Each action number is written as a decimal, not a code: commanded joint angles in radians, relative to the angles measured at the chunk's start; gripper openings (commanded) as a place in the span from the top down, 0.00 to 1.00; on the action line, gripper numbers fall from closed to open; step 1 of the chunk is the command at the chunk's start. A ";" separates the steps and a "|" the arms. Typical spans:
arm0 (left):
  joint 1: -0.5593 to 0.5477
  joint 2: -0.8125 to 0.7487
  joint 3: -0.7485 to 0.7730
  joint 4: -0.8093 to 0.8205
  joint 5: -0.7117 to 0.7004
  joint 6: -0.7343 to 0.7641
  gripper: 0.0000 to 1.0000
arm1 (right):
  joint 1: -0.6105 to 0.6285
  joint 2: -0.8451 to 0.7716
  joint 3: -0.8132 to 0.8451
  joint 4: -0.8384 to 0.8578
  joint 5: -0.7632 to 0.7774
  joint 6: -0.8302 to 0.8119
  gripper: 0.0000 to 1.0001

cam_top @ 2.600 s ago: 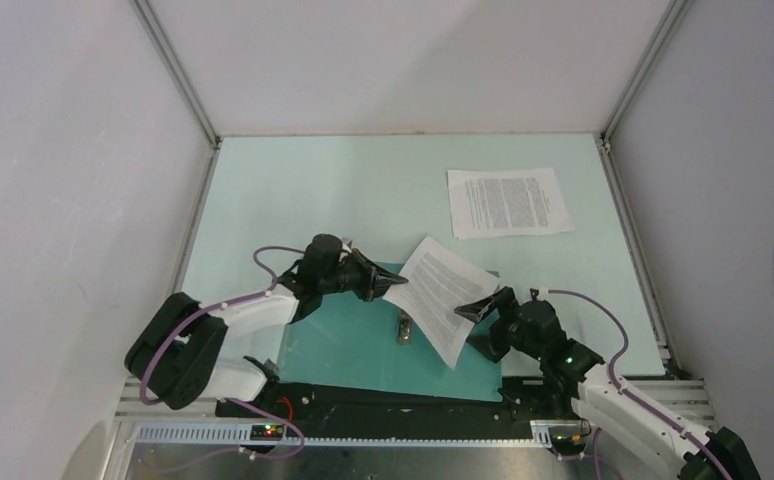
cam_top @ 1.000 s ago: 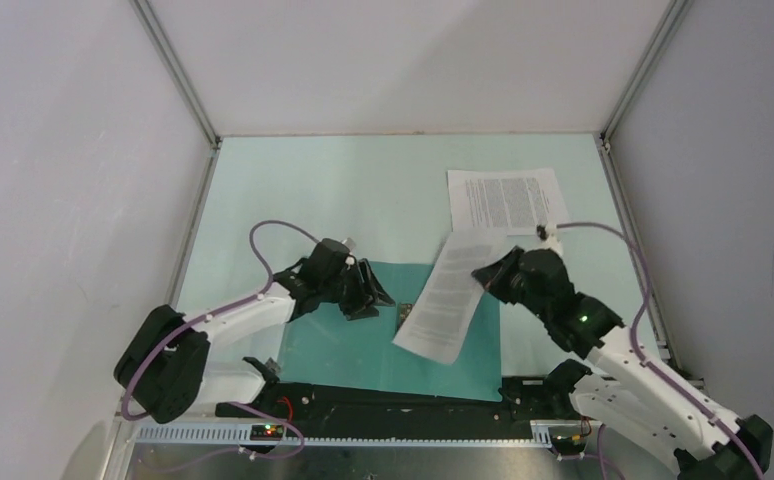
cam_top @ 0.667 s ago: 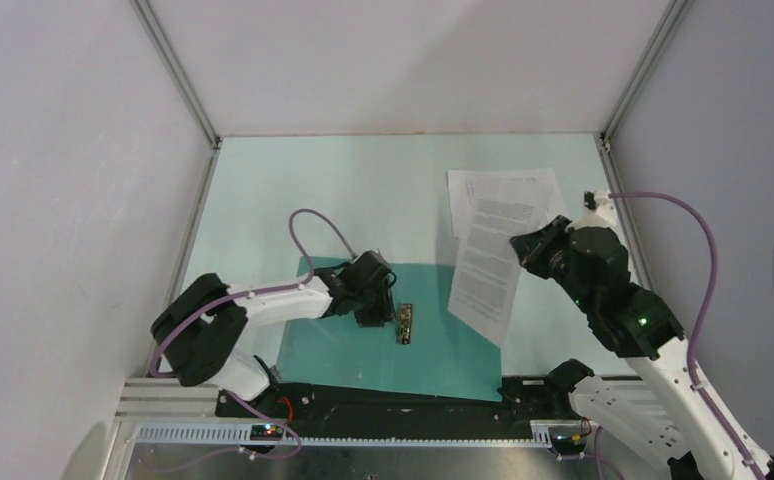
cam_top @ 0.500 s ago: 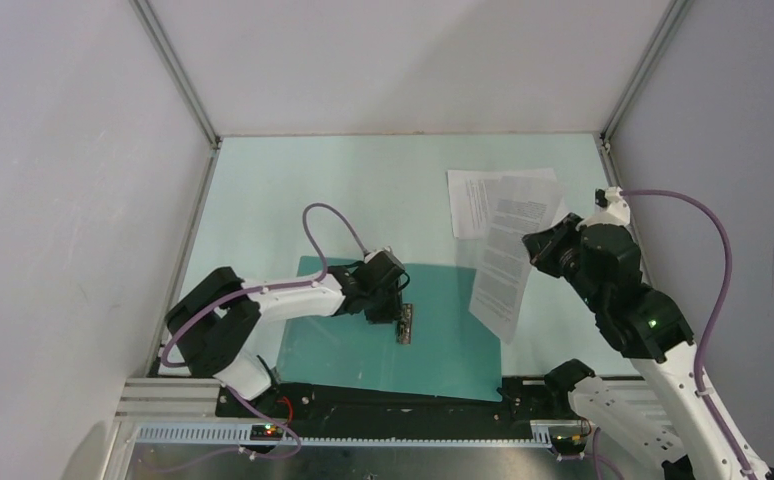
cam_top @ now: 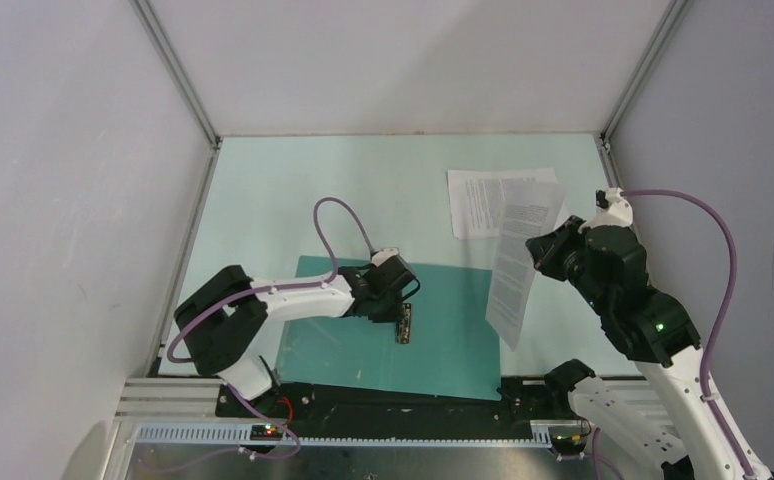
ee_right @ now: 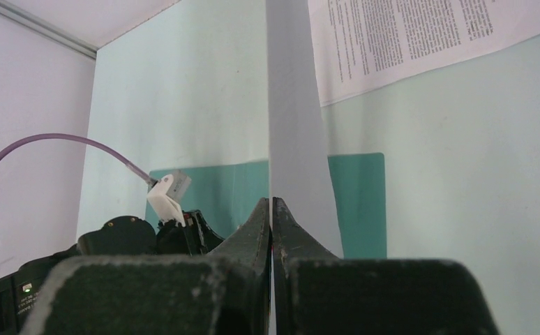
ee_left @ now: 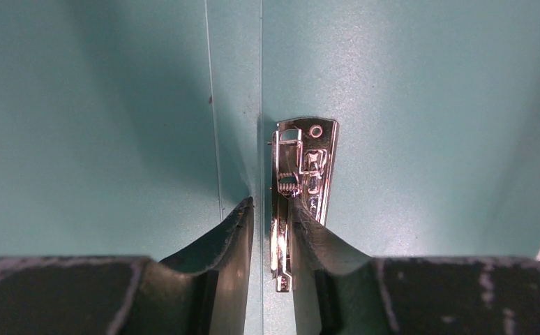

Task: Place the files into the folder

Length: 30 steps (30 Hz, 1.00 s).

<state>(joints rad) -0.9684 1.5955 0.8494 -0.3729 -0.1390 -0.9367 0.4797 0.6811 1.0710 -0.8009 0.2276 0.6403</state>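
Observation:
The dark teal folder (cam_top: 453,340) lies open and flat near the front edge, its metal clip (cam_top: 403,326) at the spine. My left gripper (cam_top: 399,305) is down over that clip (ee_left: 308,167). Its jaws are narrowly open around the clip's raised lever; the right finger (ee_left: 305,227) touches it and a slit remains on the left. My right gripper (cam_top: 541,245) is shut on one of the files, a printed sheet (cam_top: 516,270) hanging in the air beside the folder's right edge, seen edge-on (ee_right: 291,139) in the right wrist view. The other sheet (cam_top: 475,200) lies flat at the back right.
The pale mint tabletop (cam_top: 293,190) is boxed in by white walls with metal rails on the left, back and right. The left arm's purple cable (cam_top: 338,215) loops above the folder. The right arm (cam_top: 643,320) stands tall over the table's right side.
My right gripper has carried its sheet up and to the right, off the folder. My left gripper has come down onto the clip, its jaws narrowing around the lever.

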 commanded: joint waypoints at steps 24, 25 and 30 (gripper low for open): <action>-0.032 -0.019 0.122 -0.110 -0.042 0.078 1.00 | -0.010 -0.006 0.133 -0.038 0.069 -0.067 1.00; -0.025 -0.026 0.122 -0.110 -0.040 0.078 1.00 | -0.011 -0.007 0.134 -0.040 0.071 -0.067 1.00; 0.005 -0.076 0.139 -0.103 -0.020 0.083 1.00 | -0.013 -0.009 0.139 -0.043 0.076 -0.067 1.00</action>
<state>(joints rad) -0.9882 1.5951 0.9428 -0.4847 -0.1684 -0.8803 0.4717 0.6796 1.1675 -0.8444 0.2764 0.5938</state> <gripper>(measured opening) 0.021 0.009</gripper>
